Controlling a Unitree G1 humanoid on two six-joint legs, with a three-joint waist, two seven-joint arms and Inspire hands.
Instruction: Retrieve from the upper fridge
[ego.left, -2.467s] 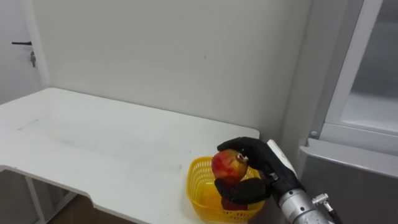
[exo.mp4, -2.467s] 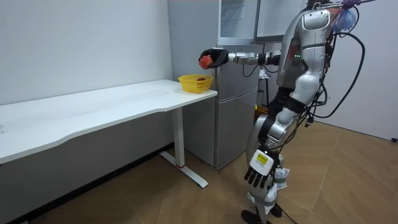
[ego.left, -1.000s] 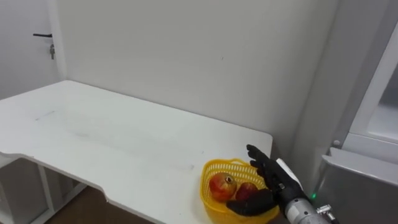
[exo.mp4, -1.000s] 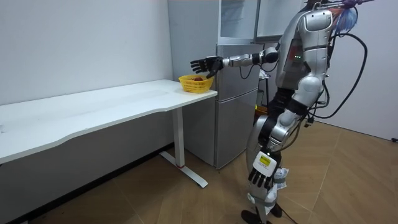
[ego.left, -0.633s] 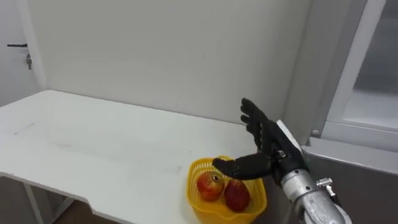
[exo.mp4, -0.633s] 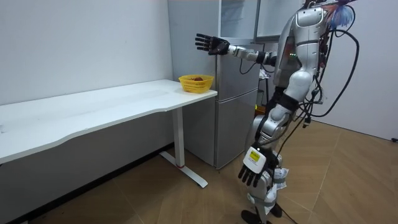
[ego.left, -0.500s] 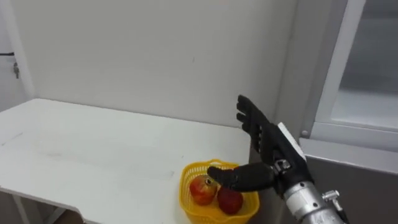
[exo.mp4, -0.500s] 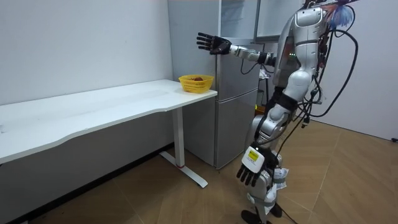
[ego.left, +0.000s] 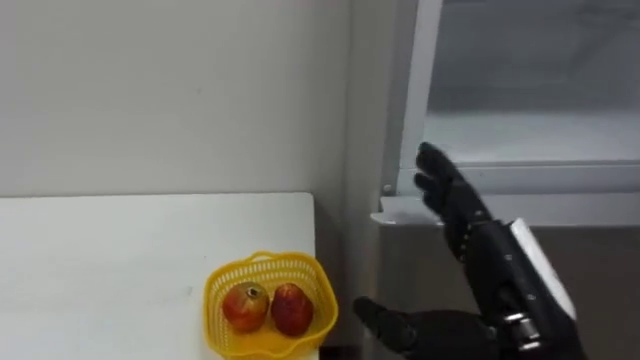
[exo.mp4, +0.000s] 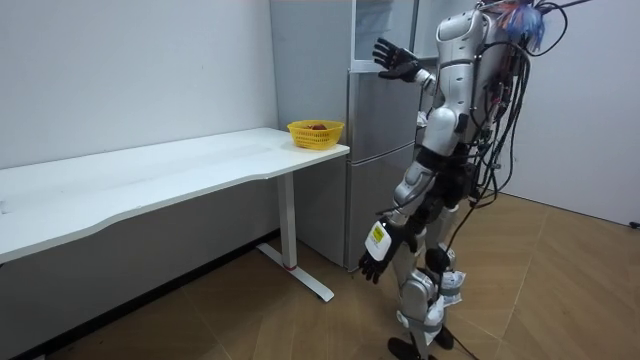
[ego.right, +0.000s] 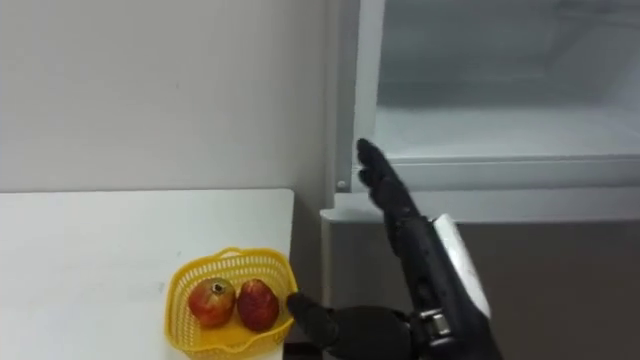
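Observation:
My right hand (ego.left: 482, 252) is open, fingers spread, thumb low, raised in front of the fridge's upper compartment (ego.left: 530, 100); it holds nothing. The same right hand (ego.right: 422, 255) reaches up from the lower right, and the room view has the right hand (exo.mp4: 395, 57) lifted at the fridge's top section. A yellow basket (ego.left: 262, 264) sits on the white table's (ego.left: 100, 250) corner beside the fridge, with two red fruits (ego.left: 245, 305) in it. My left hand (exo.mp4: 375, 258) hangs open by my side.
The grey lower fridge door (ego.left: 600, 250) lies below the upper compartment's ledge. The fridge (exo.mp4: 380, 160) stands against the wall, right next to the table's end. I stand on the wooden floor in front of it.
The red fruit I held over the basket now lies in it. My right hand opened, rose and swung over to the fridge. The view turned from the table toward the fridge.

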